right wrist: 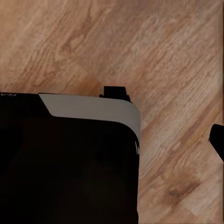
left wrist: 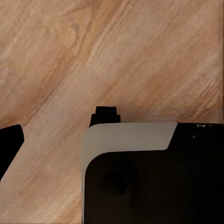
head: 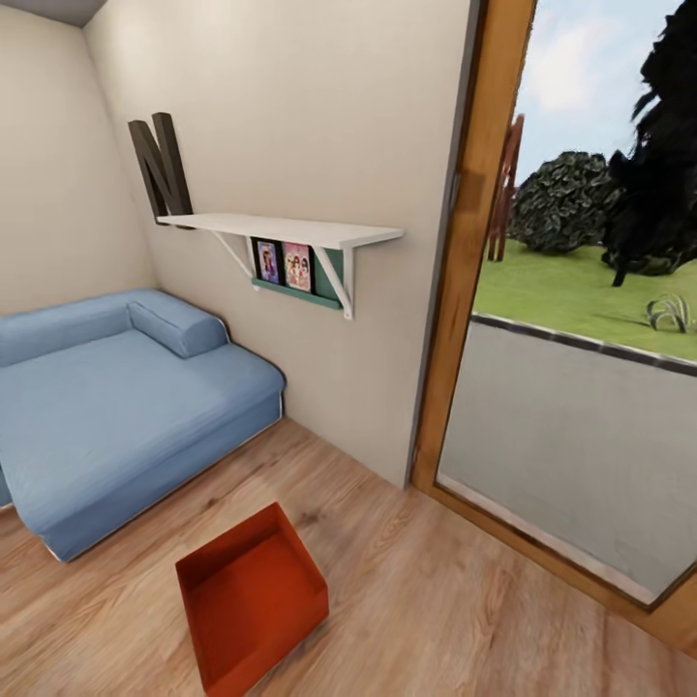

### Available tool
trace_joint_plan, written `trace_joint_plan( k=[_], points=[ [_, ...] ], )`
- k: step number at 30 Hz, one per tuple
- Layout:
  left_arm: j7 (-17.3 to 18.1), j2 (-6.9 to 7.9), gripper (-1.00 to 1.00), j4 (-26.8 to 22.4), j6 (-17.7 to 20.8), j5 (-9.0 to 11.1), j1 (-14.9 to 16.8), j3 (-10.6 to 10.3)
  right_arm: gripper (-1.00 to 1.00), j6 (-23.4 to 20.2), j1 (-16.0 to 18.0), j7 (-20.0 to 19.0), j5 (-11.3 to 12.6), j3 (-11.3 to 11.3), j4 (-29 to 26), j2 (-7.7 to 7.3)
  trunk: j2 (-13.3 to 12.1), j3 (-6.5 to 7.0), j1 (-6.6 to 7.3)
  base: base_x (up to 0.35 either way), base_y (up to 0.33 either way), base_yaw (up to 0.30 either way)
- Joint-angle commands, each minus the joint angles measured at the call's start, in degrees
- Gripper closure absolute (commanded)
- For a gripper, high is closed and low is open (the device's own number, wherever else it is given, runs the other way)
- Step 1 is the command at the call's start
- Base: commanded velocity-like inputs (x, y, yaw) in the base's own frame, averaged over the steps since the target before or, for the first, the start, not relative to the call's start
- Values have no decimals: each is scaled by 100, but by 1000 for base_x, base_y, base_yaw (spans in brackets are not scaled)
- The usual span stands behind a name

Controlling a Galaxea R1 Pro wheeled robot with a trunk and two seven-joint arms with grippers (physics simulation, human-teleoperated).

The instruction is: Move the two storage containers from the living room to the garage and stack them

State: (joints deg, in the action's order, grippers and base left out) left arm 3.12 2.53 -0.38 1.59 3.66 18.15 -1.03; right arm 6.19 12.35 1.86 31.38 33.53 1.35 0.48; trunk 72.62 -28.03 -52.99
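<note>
From where I stand, the blue sofa [head: 116,407] fills the left corner. One storage container [head: 252,600] sits alone on the wood floor [head: 465,600] just in front of it, open side up, likely waiting to be fetched for the garage. Each wrist view looks down past dark robot bodywork at bare planks, so each hand hangs well clear of the container; whether either is spread or pressed together I cannot tell.

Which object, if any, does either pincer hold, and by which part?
Nothing is held. The one storage container sits on the wood floor by the blue sofa. Both wrist views look past robot bodywork at bare floor.
</note>
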Motion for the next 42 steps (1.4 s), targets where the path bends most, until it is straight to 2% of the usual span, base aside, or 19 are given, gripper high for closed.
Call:
trace_joint_plan(
  k=[1,9,28,42],
  points=[
    [22,2,-100,-3,17,39,1,-12,-100,24,5,6,45,48,14,5,3,-5,-3,309,-96,2],
    [22,2,-100,-5,17,39,-1,-13,-100,30,7,7,51,48,14,-1,3,-5,-3,243,-90,84],
    [22,11,-100,-1,17,51,4,-12,-100,31,5,7,52,48,14,3,3,-5,-3,11,-4,258],
    [22,11,-100,-6,17,47,2,-13,-100,26,6,6,35,48,14,5,3,-5,-3,215,-144,16]
  ],
)
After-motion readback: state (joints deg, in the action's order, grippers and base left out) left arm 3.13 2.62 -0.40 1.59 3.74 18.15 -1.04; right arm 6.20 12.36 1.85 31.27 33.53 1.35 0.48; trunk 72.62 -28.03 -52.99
